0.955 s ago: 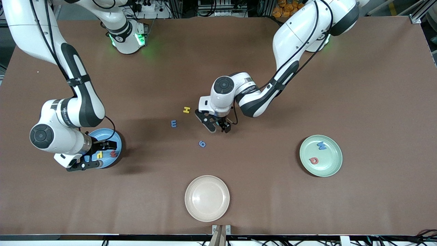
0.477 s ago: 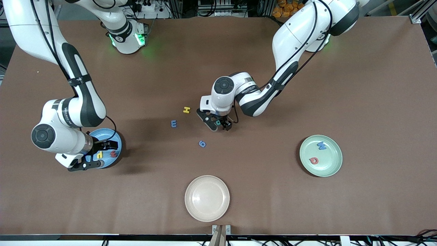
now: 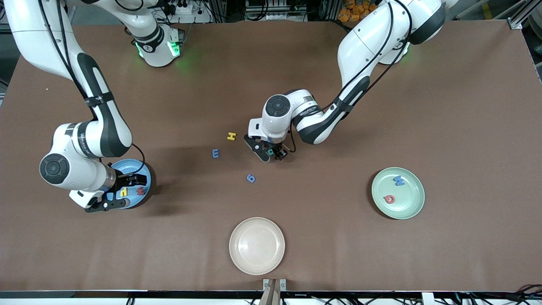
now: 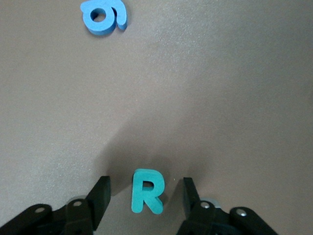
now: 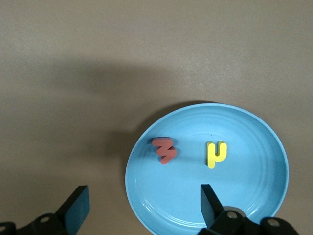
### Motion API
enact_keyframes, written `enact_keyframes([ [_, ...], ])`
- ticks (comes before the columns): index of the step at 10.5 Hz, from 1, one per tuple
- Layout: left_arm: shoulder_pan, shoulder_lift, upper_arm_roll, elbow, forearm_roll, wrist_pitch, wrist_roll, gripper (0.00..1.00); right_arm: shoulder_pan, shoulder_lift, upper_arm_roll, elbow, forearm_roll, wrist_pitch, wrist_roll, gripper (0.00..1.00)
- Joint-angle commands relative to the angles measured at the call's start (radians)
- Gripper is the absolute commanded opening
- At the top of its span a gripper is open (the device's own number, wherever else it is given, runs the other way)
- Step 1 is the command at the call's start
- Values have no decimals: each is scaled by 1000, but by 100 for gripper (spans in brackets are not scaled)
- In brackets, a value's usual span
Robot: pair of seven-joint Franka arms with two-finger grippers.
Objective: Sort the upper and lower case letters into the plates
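The sky-blue plate sits toward the right arm's end of the table and holds a red letter and a yellow letter, lying apart from each other. The mint-green plate sits toward the left arm's end and holds a blue letter and a red letter, also apart. A cream plate near the table's front edge holds nothing.

Four letters lie on the brown table near its middle: a yellow H, a blue letter just nearer the camera than the H, a blue round letter nearer still, and a teal R.

The left gripper is down at the table with its fingers straddling the teal R, a narrow gap showing on each side, so they are not yet grasping it. The right gripper hangs over the sky-blue plate with its fingers spread wide and nothing between them.

Bare table stretches between the middle letters and each plate, and the loose letters lie well away from every table edge.
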Motion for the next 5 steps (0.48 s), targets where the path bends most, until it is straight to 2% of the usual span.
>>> enact_keyframes([
  [1, -1, -10, 0, -5, -2, -3, -16, 55, 2, -5, 1, 0, -4, -8, -5, 100],
  [2, 1, -10, 0, -5, -2, -3, -14, 41, 4, -5, 1, 4, -4, -6, -5, 100],
  [3, 1, -10, 0, -2, -2, -3, -17, 15, 14, -5, 3, 9, -4, -6, 7, 100],
  [4, 1, -7, 0, -2, 4, -3, -8, 0, 28, -5, 1, 7, -4, -5, 36, 100],
  [5, 2, -12, 2, -1, 4, -3, -9, 0, 42, -5, 4, 13, -4, -5, 85, 100],
])
